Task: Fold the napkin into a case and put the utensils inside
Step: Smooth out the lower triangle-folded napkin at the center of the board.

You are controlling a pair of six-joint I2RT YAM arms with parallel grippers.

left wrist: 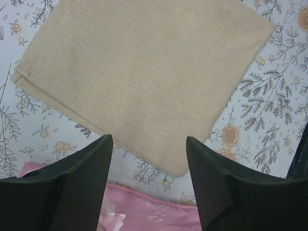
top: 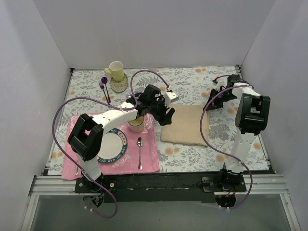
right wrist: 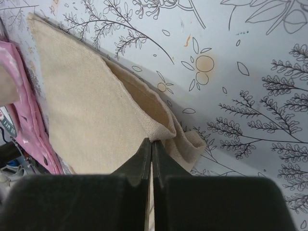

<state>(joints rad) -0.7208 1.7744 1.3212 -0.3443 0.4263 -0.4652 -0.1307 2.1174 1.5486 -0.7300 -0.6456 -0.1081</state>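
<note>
Two layers show at the far corner of the plain beige-tan cloth napkin (top: 185, 126) (left wrist: 144, 72) (right wrist: 91, 120), which lies folded into a flat rectangle on the table just beside the pink floral placemat (top: 144, 162) (left wrist: 144, 211) (right wrist: 30, 110), off its right edge. Its near-left corner reaches almost to the placemat without lying on it. Under both spreads the grey floral tablecloth (top: 192, 82) (left wrist: 269, 96) (right wrist: 240, 72).

At the napkin corner farthest from the placemat, the right gripper (top: 211, 102) (right wrist: 152, 140) has its black fingers (right wrist: 137, 161) pressed together, pinching the upper layer where the cloth bunches into a small fold.

Above the napkin edge nearest the placemat hangs the left gripper (top: 167, 115) (left wrist: 149, 139). Its fingers (left wrist: 96, 159) are spread apart with nothing between them, and the cloth lies flat below.

On the placemat sit a white plate with a dark lettered rim (top: 121, 140) and a cream cup (top: 137, 124), both partly hidden by the left arm. Beyond the placemat's far edge lie two purple utensils (top: 104, 89) and a yellow mug (top: 115, 70) on a round woven coaster (top: 119, 85).
</note>
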